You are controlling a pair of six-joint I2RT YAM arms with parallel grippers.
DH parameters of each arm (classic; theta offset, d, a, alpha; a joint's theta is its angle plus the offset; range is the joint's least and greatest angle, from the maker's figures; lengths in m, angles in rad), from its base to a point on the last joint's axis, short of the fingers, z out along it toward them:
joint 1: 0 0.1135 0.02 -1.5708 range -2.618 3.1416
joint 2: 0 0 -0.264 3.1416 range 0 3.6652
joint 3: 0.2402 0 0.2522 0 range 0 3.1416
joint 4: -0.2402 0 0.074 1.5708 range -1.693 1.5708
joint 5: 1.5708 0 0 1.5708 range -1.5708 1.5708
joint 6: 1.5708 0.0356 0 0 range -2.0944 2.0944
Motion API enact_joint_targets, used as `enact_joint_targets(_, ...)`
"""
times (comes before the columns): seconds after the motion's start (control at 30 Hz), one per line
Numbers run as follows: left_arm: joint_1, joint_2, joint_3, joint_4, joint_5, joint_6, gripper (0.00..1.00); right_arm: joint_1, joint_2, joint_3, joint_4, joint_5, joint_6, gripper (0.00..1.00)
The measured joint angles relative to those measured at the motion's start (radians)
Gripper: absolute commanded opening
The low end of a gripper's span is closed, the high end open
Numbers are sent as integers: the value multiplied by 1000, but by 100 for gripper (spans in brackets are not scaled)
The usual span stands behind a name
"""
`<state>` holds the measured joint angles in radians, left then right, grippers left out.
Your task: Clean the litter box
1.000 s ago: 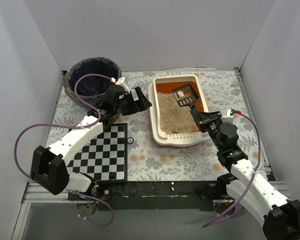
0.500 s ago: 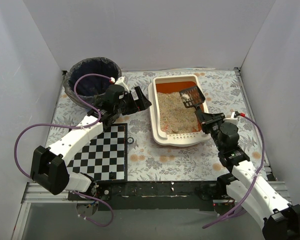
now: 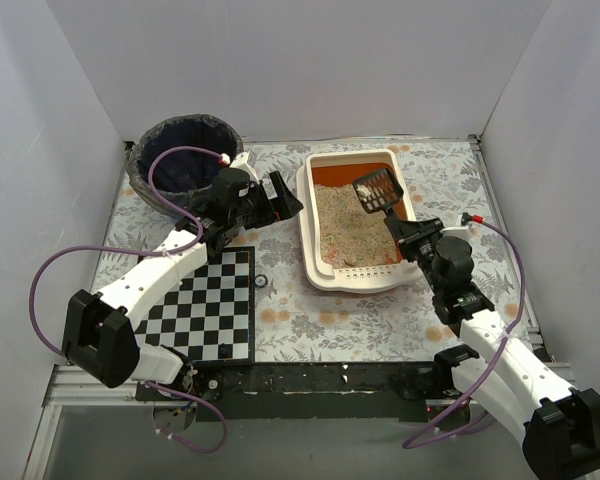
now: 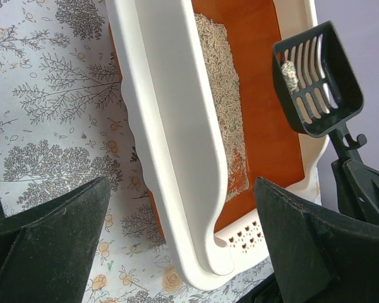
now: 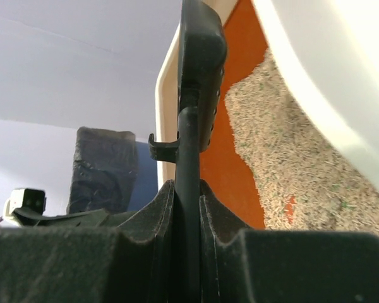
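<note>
Holding: your right gripper clamps the scoop, one clump aboard.
Bin: lies left, beyond the litter box.
Left gripper: wide, empty, nearer it.

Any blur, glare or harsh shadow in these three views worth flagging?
Top external: even light, soft shadows, litter box sharp. Left wrist: scoop crisp, near fingers dark and soft. Right wrist: scoop handle close and soft; white box rim nearly washed out.

1. The bin stands left of the litter box, farther back.
2. The chessboard mat lies left of it, nearer.
3. The scoop hangs over its right side.
4. The litter lies inside it, toward the near end.
</note>
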<state>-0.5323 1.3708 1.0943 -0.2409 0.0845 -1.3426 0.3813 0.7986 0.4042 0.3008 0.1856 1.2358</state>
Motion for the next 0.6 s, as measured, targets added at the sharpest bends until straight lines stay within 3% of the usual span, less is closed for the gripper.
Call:
enact_joint_targets(0.3, 0, 6, 5, 1, -16, 0, 98, -4, 57, -1, 91, -64, -62, 1)
enact_joint_targets(0.6, 0, 14, 55, -38, -32, 29, 98, -7, 58, 12, 42, -60, -89, 1)
